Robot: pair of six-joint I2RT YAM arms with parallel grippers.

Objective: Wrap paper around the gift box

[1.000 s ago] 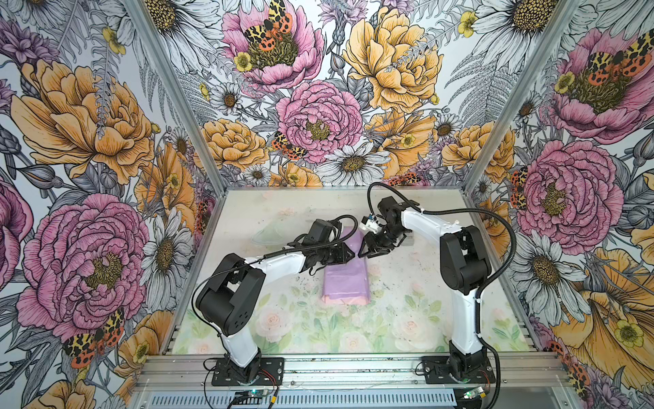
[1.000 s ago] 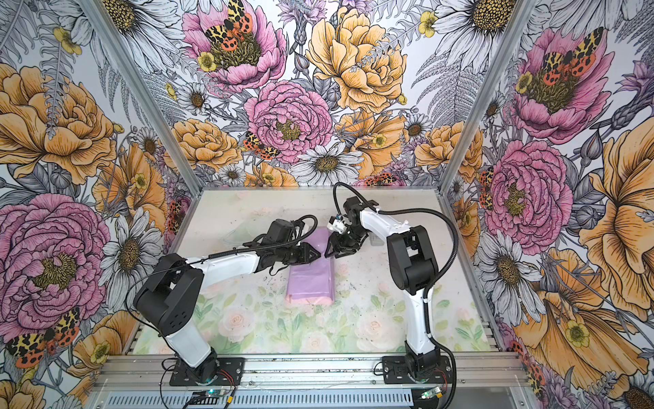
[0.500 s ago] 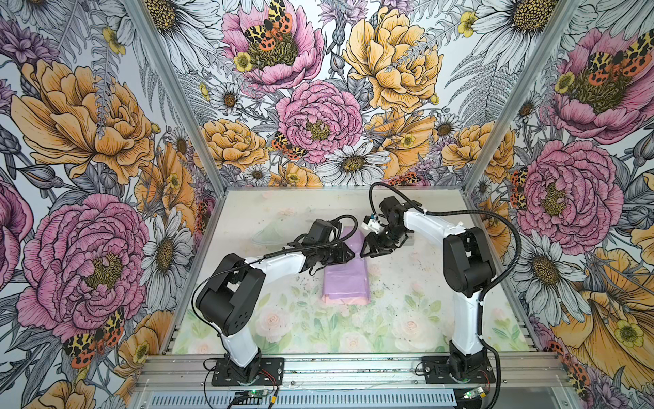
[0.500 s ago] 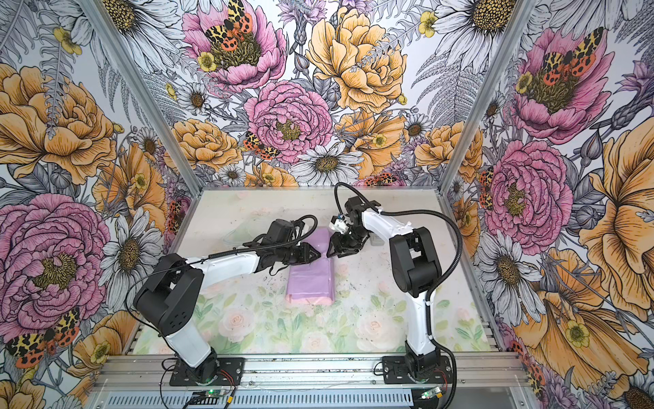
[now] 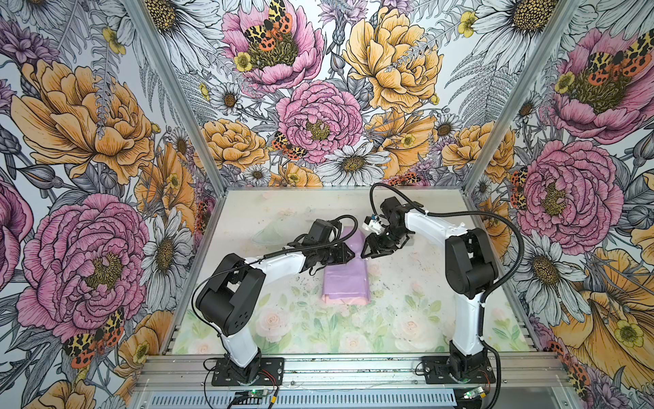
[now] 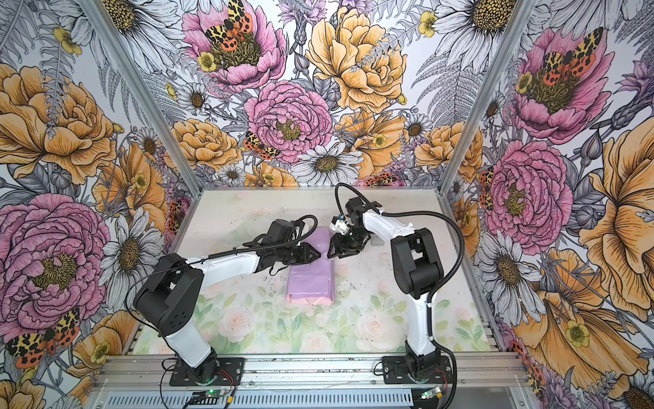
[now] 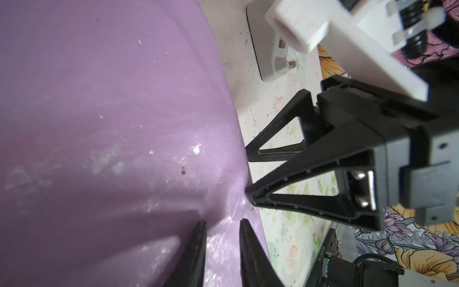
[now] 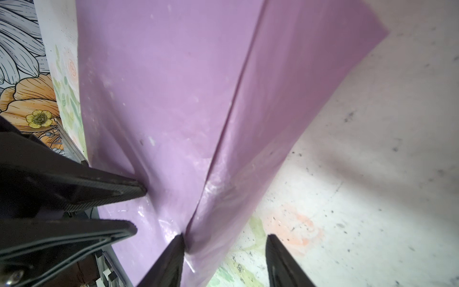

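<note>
The gift box [image 5: 346, 283] lies covered on the surface [image 5: 417, 318], long axis near-to-far; the paper [image 5: 349, 236] rises at its far end, between both pincers. The left pincer [image 5: 353, 255] — jaws narrow, grasp indeterminate; the right pincer [image 5: 364, 250] — released, one tip touching the paper.

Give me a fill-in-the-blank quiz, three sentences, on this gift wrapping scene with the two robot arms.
1. The left gripper presses its fingers against the lilac ___.
2. The right gripper has its fingers ___, with one tip touching the sheet's fold.
3. The grey tape dispenser stands on the table beside the ___ arm.
Missing words: paper; open; right.
</note>
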